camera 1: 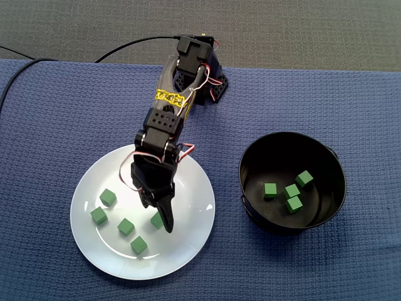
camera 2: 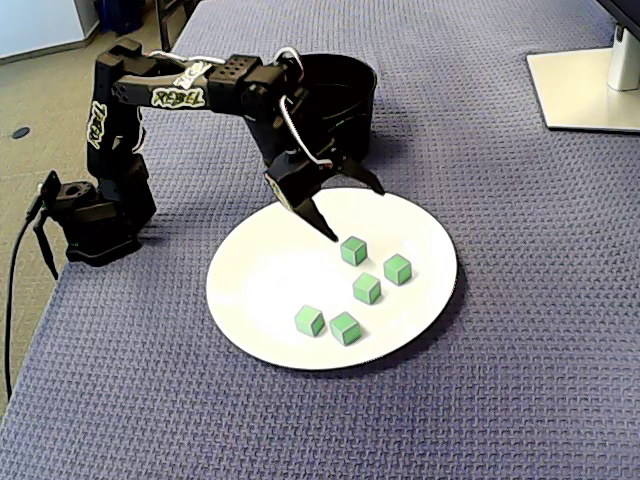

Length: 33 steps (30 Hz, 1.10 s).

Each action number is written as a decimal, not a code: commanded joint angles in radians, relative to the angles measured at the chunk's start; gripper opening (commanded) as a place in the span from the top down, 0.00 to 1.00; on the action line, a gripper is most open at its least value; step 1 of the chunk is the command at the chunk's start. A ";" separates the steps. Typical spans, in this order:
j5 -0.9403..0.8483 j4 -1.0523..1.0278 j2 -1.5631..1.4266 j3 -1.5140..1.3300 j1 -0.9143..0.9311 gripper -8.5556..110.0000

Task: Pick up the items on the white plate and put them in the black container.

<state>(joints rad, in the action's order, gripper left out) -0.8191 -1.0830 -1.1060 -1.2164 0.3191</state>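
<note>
Several green cubes lie on the white plate (camera 1: 188, 251) (camera 2: 260, 300). My gripper (camera 1: 158, 216) (camera 2: 355, 212) hangs open and empty just above the plate, its jaws spread wide. One cube (camera 1: 154, 220) (camera 2: 353, 250) sits right below, close to the longer fingertip (camera 2: 330, 235); from above it is partly covered by the gripper. The other cubes, such as one (camera 1: 108, 197) (camera 2: 397, 268), lie apart from the gripper. The black container (camera 1: 332, 169) (camera 2: 372, 80) stands beside the plate and holds several green cubes (camera 1: 292, 190).
A blue woven cloth (camera 1: 50, 125) covers the table. The arm's base (camera 1: 213, 81) (camera 2: 95, 215) stands at the cloth's edge with a cable (camera 1: 125, 47) running off. A monitor foot (camera 2: 590, 85) sits at the far corner.
</note>
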 commanded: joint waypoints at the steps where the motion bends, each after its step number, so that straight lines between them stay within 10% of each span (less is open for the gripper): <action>1: -0.015 0.029 0.018 -0.002 -0.023 0.63; 19: -0.066 0.066 0.152 0.018 -0.017 0.69; 33: -0.041 0.095 0.212 0.044 -0.005 0.93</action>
<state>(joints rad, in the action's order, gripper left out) -0.8713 -0.9956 -0.9066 -1.1674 0.2991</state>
